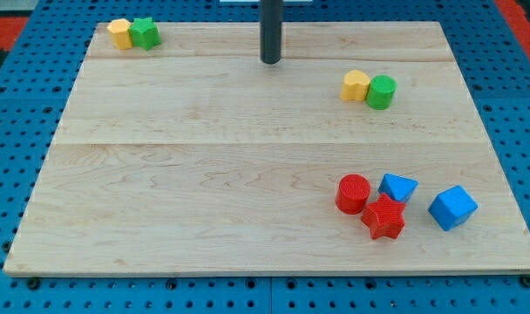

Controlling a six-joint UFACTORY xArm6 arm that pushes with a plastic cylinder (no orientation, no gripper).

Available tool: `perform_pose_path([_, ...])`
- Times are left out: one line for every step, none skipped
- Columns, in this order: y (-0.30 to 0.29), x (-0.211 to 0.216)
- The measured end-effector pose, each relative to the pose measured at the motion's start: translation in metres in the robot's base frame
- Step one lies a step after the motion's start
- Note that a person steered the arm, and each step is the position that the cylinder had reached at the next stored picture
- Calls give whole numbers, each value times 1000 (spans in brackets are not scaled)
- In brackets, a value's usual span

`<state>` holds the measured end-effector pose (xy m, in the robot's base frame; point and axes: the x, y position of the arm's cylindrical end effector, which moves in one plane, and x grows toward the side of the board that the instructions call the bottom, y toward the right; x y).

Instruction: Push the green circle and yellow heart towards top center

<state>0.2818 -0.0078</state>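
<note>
A: Pale wooden board [204, 174] on a blue pegboard [12, 131]. Where's my tip [271, 61]?

B: Near the view's top centre, touching no block. No jaws on this rod, so nothing stands apart or together.

A: And the task pair?

B: Yellow heart [356, 85] and green circle [381, 92] touch, heart nearer, to the tip's right and slightly lower.

A: Others?

B: A yellow block [119, 33] and a green block [145, 32] touch, far left of the tip. Red cylinder [353, 193], red star [383, 217], blue wedge-like block [397, 187] and blue cube [452, 208] lie well below, rightward.
</note>
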Motion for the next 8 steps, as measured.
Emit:
perform_pose_path([0, 12])
perform_pose_path([7, 40])
perform_pose_path([53, 46])
perform_pose_path([32, 90])
perform_pose_path([75, 125])
perform_pose_path([156, 124])
perform_pose_path([214, 122])
perform_pose_path([203, 93])
